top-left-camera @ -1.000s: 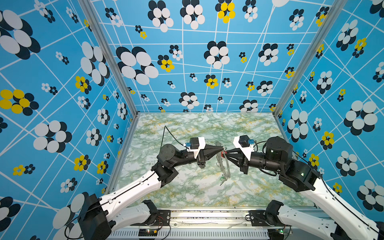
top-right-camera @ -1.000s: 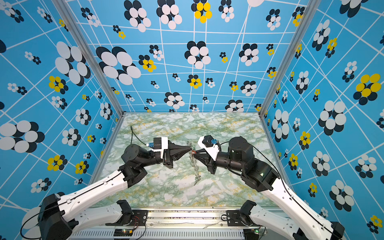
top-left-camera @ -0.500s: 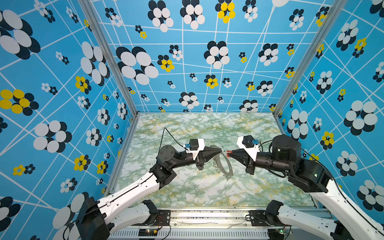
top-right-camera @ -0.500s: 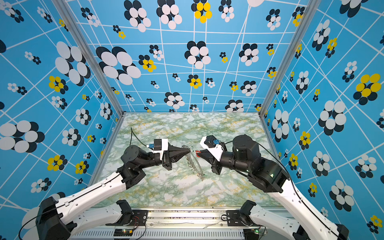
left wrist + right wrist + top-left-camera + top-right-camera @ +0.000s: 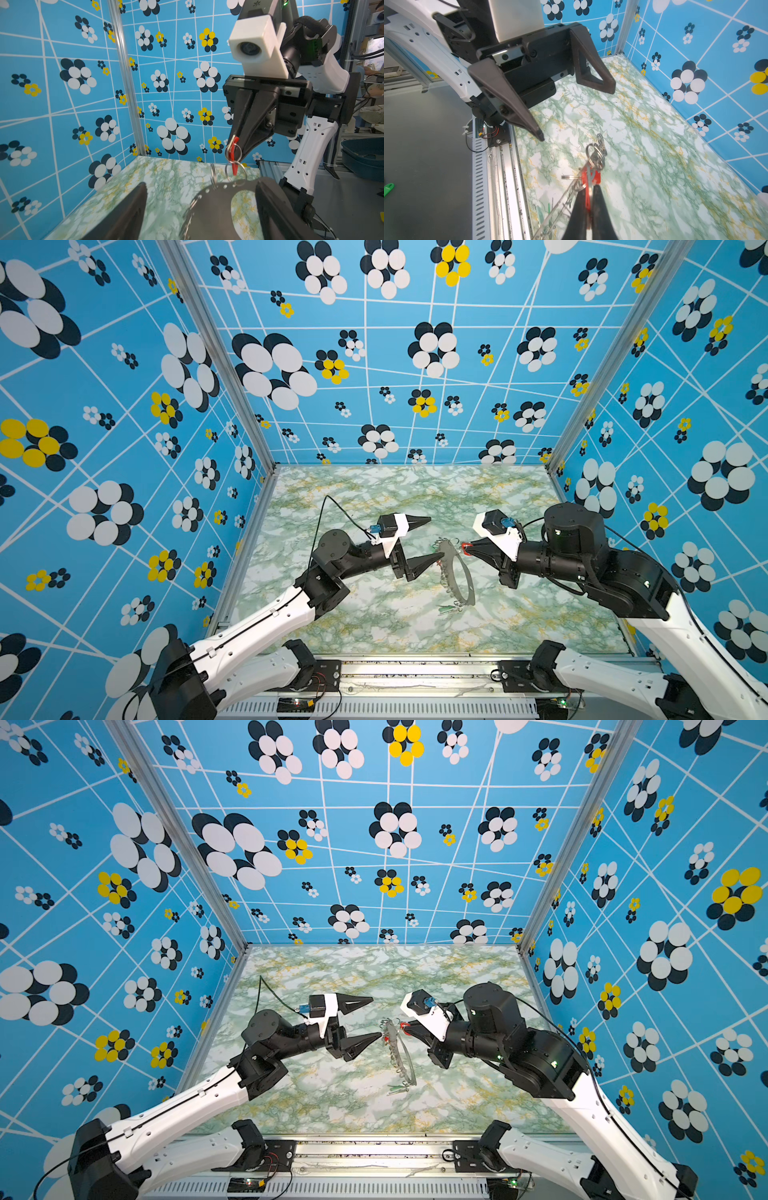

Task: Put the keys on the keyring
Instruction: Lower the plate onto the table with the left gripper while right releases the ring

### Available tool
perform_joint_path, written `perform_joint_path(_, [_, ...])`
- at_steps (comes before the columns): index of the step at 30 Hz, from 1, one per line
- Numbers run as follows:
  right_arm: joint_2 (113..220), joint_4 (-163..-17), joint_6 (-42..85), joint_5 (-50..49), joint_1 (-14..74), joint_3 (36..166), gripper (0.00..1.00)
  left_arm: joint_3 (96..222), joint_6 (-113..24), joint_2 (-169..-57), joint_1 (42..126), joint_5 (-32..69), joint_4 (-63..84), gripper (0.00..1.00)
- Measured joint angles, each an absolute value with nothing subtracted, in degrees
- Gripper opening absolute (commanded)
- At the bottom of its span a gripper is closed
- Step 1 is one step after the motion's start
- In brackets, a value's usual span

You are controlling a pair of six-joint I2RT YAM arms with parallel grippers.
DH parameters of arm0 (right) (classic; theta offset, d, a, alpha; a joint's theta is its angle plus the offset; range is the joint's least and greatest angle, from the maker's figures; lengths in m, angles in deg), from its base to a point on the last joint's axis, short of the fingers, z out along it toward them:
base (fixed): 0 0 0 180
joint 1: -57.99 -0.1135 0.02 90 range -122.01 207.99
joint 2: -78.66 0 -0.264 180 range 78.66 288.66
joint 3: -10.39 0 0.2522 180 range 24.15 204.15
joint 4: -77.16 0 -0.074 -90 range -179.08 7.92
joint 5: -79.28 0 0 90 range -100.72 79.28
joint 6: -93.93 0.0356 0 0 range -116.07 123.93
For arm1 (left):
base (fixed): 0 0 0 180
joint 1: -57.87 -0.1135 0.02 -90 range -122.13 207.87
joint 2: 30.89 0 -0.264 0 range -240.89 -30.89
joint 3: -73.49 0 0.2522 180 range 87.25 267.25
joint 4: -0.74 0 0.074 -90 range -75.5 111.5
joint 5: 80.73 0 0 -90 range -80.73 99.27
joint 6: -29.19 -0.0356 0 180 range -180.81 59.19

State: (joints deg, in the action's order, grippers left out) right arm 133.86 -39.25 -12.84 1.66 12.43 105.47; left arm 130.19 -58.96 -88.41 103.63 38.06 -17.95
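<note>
Our left gripper (image 5: 436,538) gapes beside the keyring (image 5: 214,207), which slants between the grippers, low end well above the table (image 5: 374,497). Our right gripper (image 5: 467,549) pinches the red key (image 5: 232,151), seemingly linked to it. That thin pinch may slip, dropping both.

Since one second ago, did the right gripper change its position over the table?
Yes. In a top view the right gripper, shut on the red key, has drawn back slightly rightward, nearer the right corner post, leaving a gap to the left gripper.

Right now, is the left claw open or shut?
Open. In a top view the left claw holds its two black fingers wide apart; the right wrist view shows the same gap.
</note>
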Motion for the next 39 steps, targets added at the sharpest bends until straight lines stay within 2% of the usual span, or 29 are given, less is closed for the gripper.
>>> perform_joint_path(9, [138.1,-38.8,-11.7,0.2,12.4,104.4,0.00,125.3,-59.5,-80.1,103.6,25.5,-6.6,1.00])
perform_joint_path(24, [148.7,-64.9,1.7,4.7,12.7,85.8,0.00,119.9,-58.4,-64.3,103.6,7.8,10.4,0.99])
perform_joint_path(39, [159.4,-72.8,7.4,2.6,29.3,80.2,0.00,119.9,-57.3,-66.2,103.6,2.6,14.3,0.99])
